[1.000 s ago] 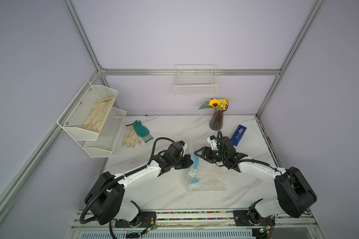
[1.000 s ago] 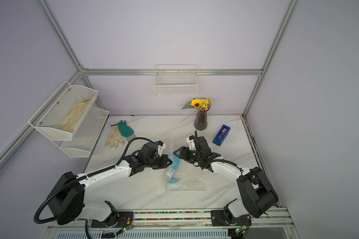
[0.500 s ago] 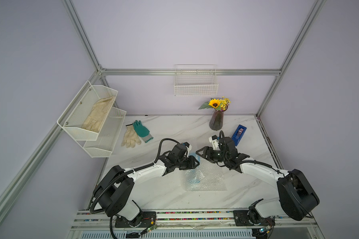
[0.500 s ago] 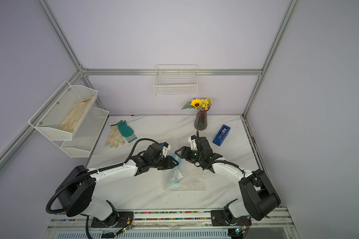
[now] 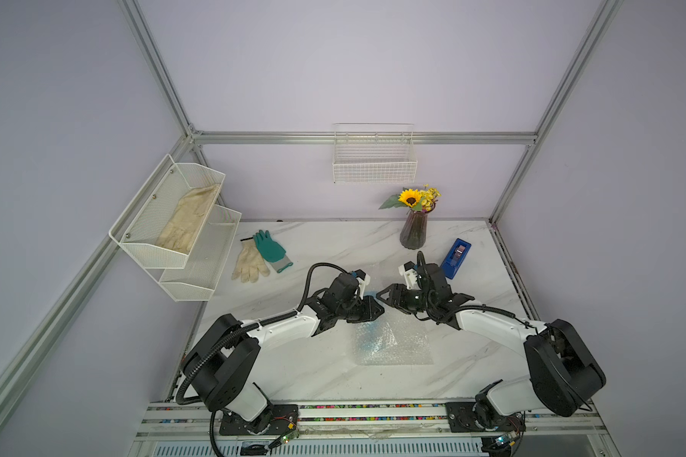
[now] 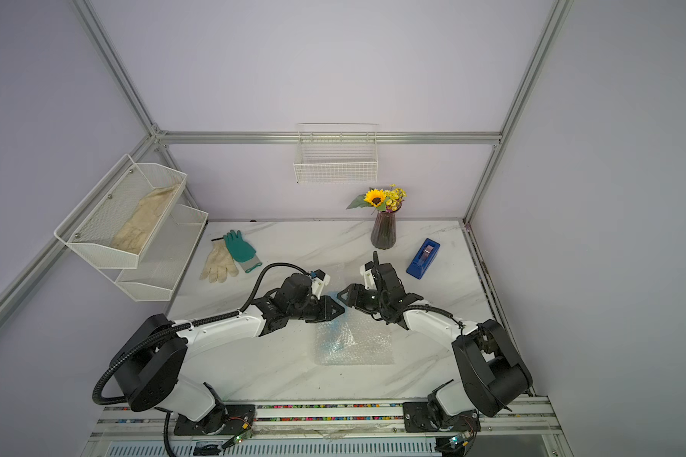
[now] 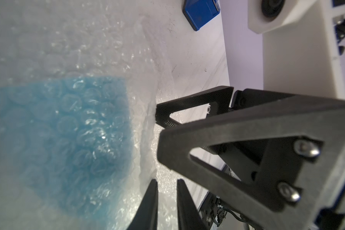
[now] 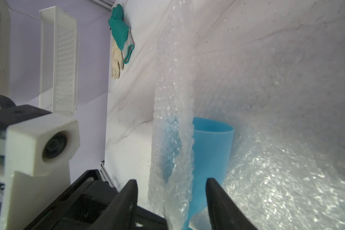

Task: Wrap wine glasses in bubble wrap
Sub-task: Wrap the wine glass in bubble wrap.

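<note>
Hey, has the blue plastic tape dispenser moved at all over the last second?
No. The blue plastic tape dispenser holds the same spot and angle beside the dark purple ribbed flower vase in both top views.

Light-blue goblet (image 8: 211,151) — clear, whitish bubbled wrap (image 5: 404,348) — white, grey-veined marbled table (image 5: 333,245).
</note>
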